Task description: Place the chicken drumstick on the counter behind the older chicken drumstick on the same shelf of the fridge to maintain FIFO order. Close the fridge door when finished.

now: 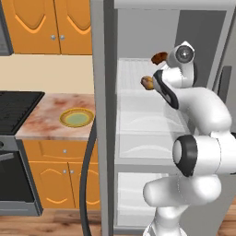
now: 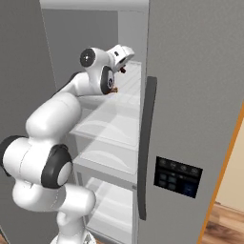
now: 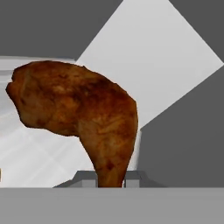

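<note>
Gripper point(image 3: 111, 179) fingertips visible on either side of drumstick's thin end

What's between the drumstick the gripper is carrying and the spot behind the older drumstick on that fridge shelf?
Nothing visible. The gripper holds the chicken drumstick above the shelf, beyond the older chicken drumstick; below and behind lie pale shelf and the fridge's grey back wall.
</note>
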